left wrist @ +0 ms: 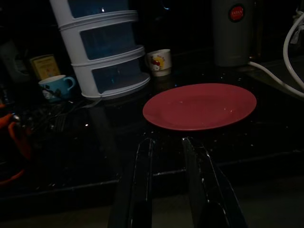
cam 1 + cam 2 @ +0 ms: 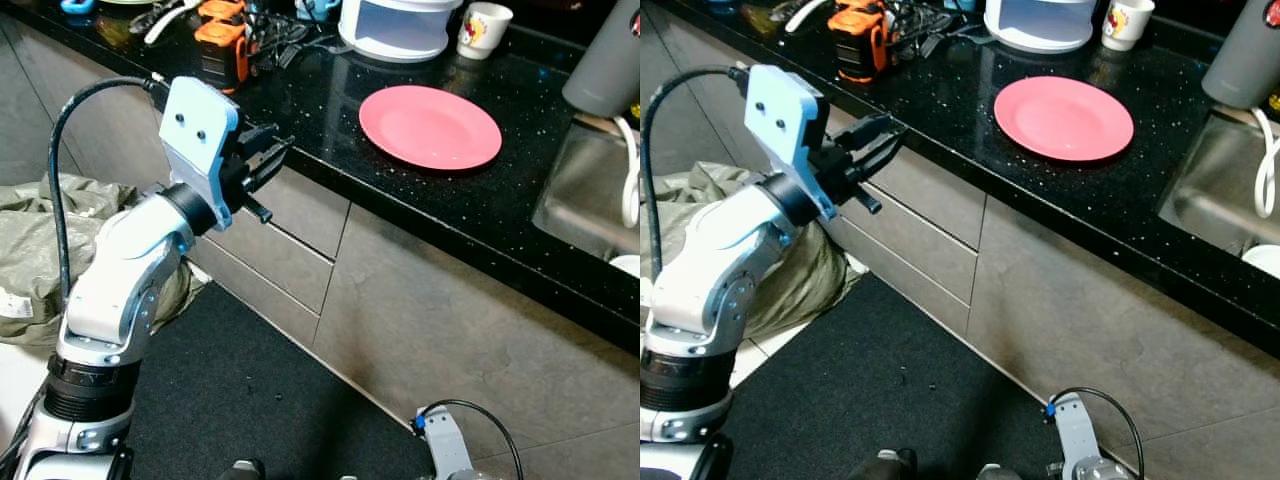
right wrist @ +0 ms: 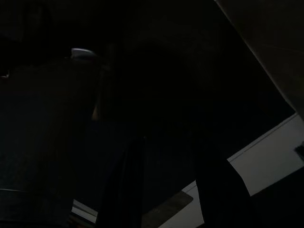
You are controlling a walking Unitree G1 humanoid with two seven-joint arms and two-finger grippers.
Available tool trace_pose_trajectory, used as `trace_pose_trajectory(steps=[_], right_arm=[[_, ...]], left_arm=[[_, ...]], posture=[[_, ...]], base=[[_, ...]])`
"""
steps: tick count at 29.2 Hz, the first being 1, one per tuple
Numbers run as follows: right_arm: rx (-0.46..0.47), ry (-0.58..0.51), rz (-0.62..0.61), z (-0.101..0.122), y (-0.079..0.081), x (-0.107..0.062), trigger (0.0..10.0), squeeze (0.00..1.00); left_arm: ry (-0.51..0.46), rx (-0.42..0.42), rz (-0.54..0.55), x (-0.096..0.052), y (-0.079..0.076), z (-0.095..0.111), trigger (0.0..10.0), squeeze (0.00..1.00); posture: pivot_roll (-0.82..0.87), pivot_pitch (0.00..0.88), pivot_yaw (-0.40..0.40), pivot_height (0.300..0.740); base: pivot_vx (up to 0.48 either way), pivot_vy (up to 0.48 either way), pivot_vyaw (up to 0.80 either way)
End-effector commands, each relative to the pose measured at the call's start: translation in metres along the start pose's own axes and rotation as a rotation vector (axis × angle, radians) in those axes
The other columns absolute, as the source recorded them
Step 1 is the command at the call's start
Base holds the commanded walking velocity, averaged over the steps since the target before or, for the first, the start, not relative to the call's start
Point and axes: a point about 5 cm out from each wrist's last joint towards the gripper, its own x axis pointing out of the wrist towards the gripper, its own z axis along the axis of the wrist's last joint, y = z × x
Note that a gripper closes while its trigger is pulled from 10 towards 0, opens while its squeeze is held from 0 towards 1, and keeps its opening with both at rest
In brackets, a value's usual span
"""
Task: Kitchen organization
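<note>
My left claw (image 2: 272,160) sits at the counter (image 2: 300,110) edge, fingers parted a little, nothing between them. Ahead the black top is bare as far as the plate (image 2: 430,126), so I have a free lane there. To my left, an orange tool (image 2: 222,45) and tangled cables (image 2: 275,35) crowd the surface. Behind the plate stand a white tiered stand (image 1: 102,50) and a mug (image 2: 484,28); the sink (image 2: 585,190) drops away to the right.

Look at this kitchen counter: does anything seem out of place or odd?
Yes. A pink plate sits alone on the black counter, and orange power tools with tangled cables lie among the kitchenware. The left gripper is raised at the counter's edge.
</note>
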Motion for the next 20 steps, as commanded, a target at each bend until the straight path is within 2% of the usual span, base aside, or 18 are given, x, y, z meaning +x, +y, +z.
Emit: trace_pose_trajectory(steps=[1, 4, 9, 14, 20], right_arm=[[0.023, 0.038, -0.006, -0.012, 0.0, 0.0, 10.0, 0.0], [0.03, 0.042, -0.01, -0.012, 0.0, 0.0, 10.0, 0.0], [0.043, 0.038, -0.018, -0.015, 0.0, 0.0, 10.0, 0.0], [0.097, 0.008, -0.053, -0.018, 0.001, 0.001, 10.0, 0.0], [0.093, 0.011, -0.054, -0.021, 0.004, 0.001, 10.0, 0.0]], left_arm=[[-0.01, 0.0, -0.029, 0.003, -0.006, 0.0, 10.0, 0.0], [-0.018, 0.001, -0.031, 0.005, -0.007, 0.001, 10.0, 0.0], [-0.036, 0.0, -0.037, 0.007, -0.01, 0.002, 10.0, 0.0], [-0.065, 0.006, -0.034, 0.013, -0.01, 0.008, 10.0, 0.0], [-0.087, 0.018, -0.041, 0.017, -0.01, 0.012, 10.0, 0.0]], posture=[[0.07, 0.153, -0.053, 0.74], [0.08, 0.144, -0.053, 0.74], [0.08, 0.113, -0.055, 0.74], [0.09, 0.079, -0.056, 0.74], [0.1, 0.041, -0.053, 0.74]], base=[[0.319, 0.0, 0.0], [0.329, 0.0, 0.0], [0.343, 0.0, -0.8], [0.354, 0.0, -0.8], [0.355, 0.0, 0.0]])
